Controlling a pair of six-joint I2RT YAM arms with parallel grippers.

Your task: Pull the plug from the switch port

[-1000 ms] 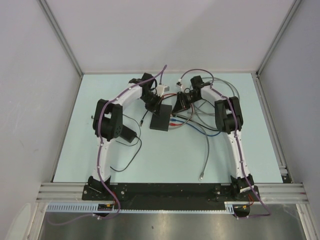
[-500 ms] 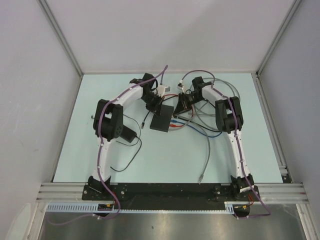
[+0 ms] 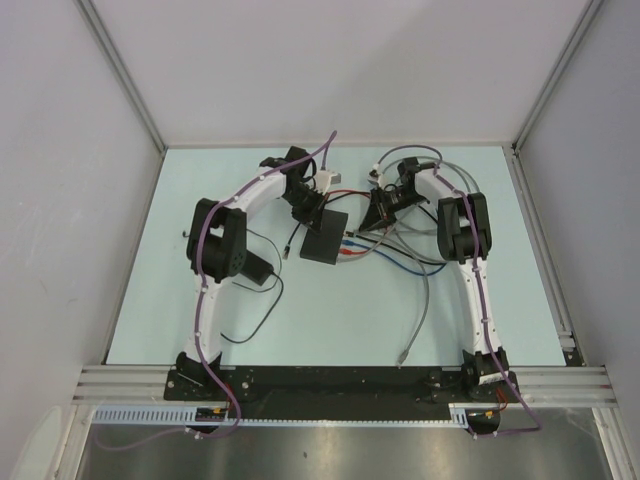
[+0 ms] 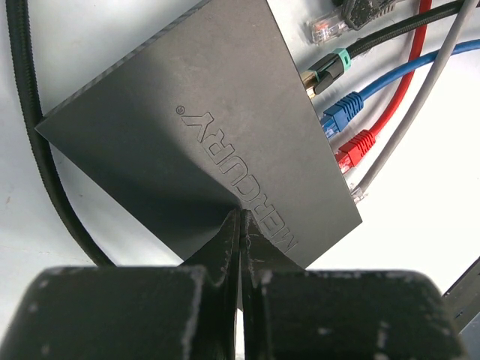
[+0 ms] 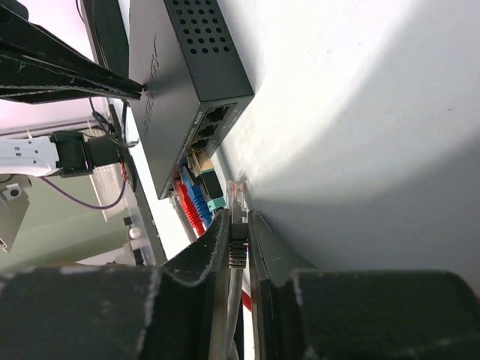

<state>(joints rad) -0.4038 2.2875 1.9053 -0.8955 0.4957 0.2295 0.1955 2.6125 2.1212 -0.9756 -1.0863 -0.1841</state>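
Your left gripper [image 4: 240, 225], jaws clenched on nothing, presses its tips onto the switch [image 4: 187, 127], which lies flat mid-table [image 3: 160, 300]. Your right gripper [image 5: 238, 219] grasps a clear plug [image 5: 237, 193], free of the ports, just beside the switch. A blue plug [image 4: 343, 112] sits in a port.

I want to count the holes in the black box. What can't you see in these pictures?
Top view: the ports of the switch are too small to make out.
Left wrist view: the switch's own top hides its ports.
Right wrist view: the right gripper, holding the clear plug, covers part of the red and blue cables; the switch's empty ports are in view.
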